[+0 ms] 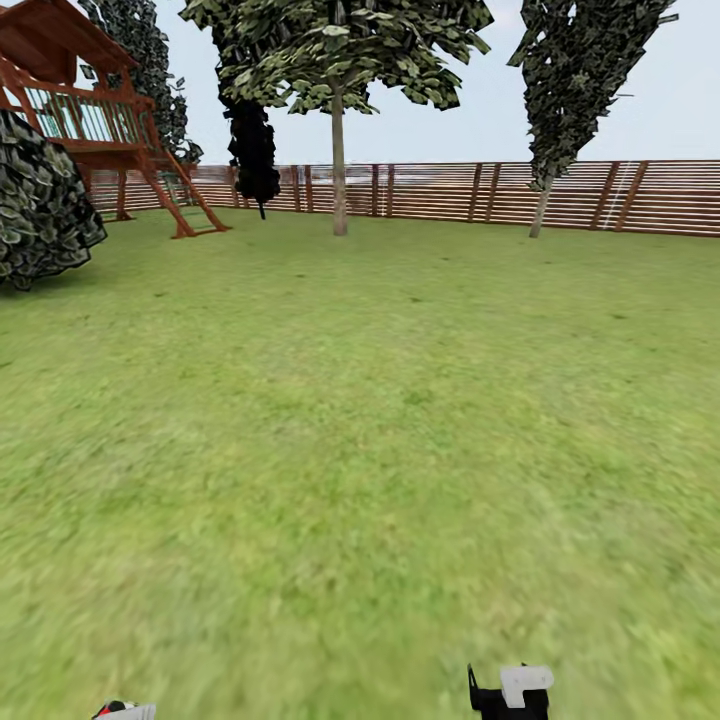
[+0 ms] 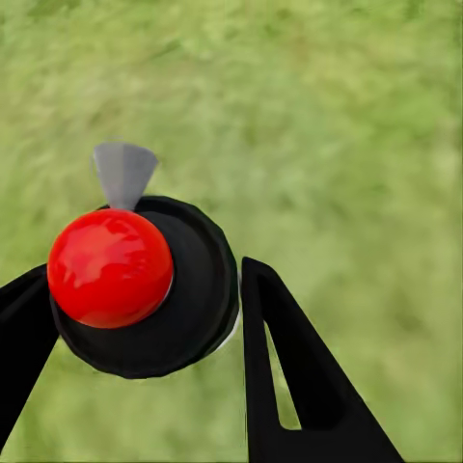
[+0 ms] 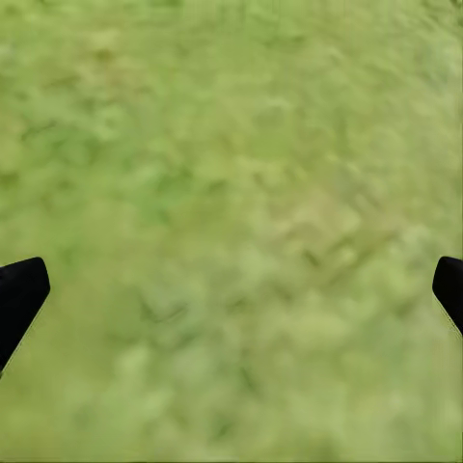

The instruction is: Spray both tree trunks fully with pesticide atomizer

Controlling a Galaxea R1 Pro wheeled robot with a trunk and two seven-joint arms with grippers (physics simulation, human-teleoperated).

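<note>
Sitting between the left jaws (image 2: 145, 318), the pesticide atomizer (image 2: 145, 285) is gripped.

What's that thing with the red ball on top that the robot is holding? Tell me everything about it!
It is the pesticide atomizer. In the left wrist view you look down on it: a round, shiny red knob sits on a wide black disc with a ribbed edge, and a small grey cone-shaped nozzle pokes out beside the knob. The left gripper has a black finger on each side of the disc, holding it above blurry green grass. Its lower body is hidden.
</note>
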